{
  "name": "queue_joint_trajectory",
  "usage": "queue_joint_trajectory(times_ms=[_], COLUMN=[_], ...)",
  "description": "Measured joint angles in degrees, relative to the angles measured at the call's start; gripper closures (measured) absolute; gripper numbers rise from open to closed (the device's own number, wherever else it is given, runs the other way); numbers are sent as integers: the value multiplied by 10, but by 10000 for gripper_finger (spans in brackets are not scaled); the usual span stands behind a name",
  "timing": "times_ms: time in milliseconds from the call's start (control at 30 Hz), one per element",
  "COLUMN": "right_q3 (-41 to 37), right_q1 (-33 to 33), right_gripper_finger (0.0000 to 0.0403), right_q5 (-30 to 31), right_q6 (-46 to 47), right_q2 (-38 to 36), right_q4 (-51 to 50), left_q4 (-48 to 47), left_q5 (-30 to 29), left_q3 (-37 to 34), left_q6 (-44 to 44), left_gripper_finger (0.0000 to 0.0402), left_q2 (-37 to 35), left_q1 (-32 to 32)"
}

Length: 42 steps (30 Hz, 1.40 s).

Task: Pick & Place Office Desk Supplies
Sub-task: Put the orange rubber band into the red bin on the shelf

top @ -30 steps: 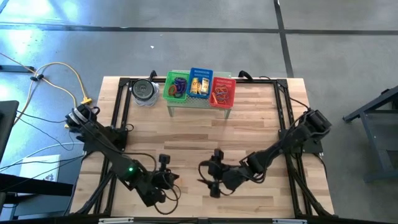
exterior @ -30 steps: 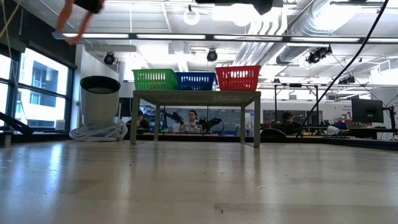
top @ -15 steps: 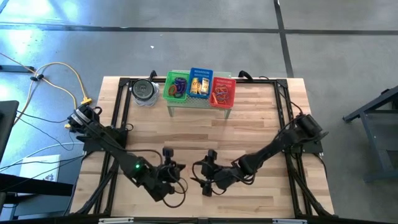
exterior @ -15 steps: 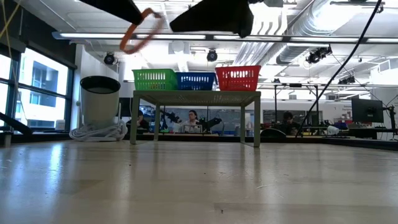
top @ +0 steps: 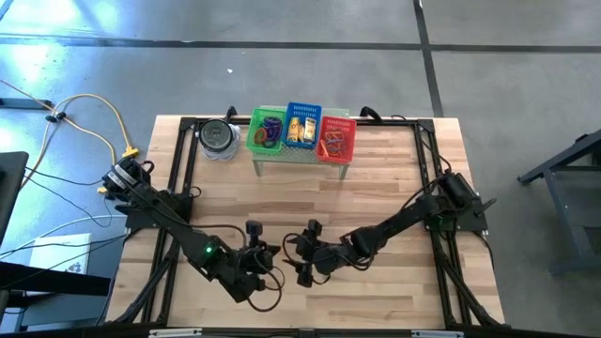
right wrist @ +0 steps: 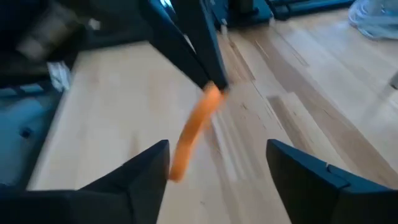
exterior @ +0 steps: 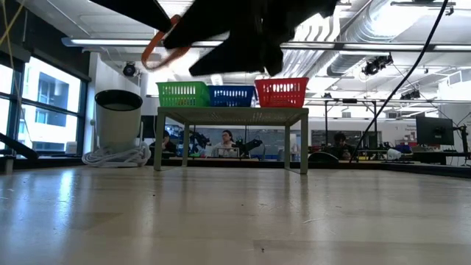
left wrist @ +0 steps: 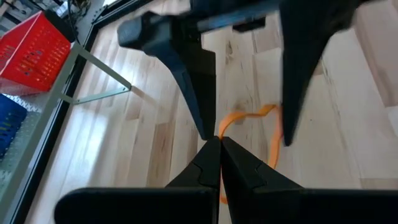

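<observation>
My left gripper (left wrist: 219,143) is shut on a thin orange band loop (left wrist: 260,122), held above the table's near middle (top: 272,255). My right gripper (right wrist: 217,174) is open and faces it closely (top: 298,261). Its two fingers (left wrist: 194,87) stand on either side of the band, and I cannot tell whether they touch it. The band also shows hanging in the right wrist view (right wrist: 191,134) and high up in the low view (exterior: 157,40). More bands and yellow pieces lie in the green (top: 267,131), blue (top: 302,126) and red (top: 336,138) baskets. My left gripper pinches the orange band at one spot of its loop (left wrist: 222,132) between its two fingertips. The fingers slant down toward the table's right side. The rest of the loop (right wrist: 186,146) hangs slack below and beyond the fingertips, clear of the table.
The three baskets stand side by side on a small grey stand (top: 299,156) at the table's far middle. A round grey lidded tin (top: 217,138) stands left of them. Bare wood (top: 310,202) lies between the stand and the grippers. A black frame (top: 427,188) runs along the table's edges.
My right gripper has gone toward the table's left edge, up to my left gripper, and its open fingers now straddle the band. My left gripper has gone a little toward the table's right edge with the band, which stays lifted clear.
</observation>
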Motion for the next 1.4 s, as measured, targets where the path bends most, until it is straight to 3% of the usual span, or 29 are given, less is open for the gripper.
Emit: queue_joint_trajectory(times_ms=[167,433,900,1000,1267,1400], right_q3=[-1,-1,-1,-1,-1,-1], right_q1=[-7,-8,-7,-7,-7,-5], right_gripper_finger=[216,386,399,399,399,399], right_q5=[-21,-48,-48,-56,-65,-59], right_q6=[-4,-36,-46,-46,-40,-16], right_q2=[1,2,1,1,0,-3], right_q4=[0,-3,-3,-3,-48,-118], left_q4=[-1,0,1,3,19,18], left_q5=[-1,1,34,39,37,37], left_q3=[0,0,0,0,0,0], left_q6=[-1,1,-8,-4,-3,-5], left_gripper_finger=[402,401,389,353,210,176], left_q2=[0,0,0,0,0,-1], left_q1=[0,0,4,4,4,7])
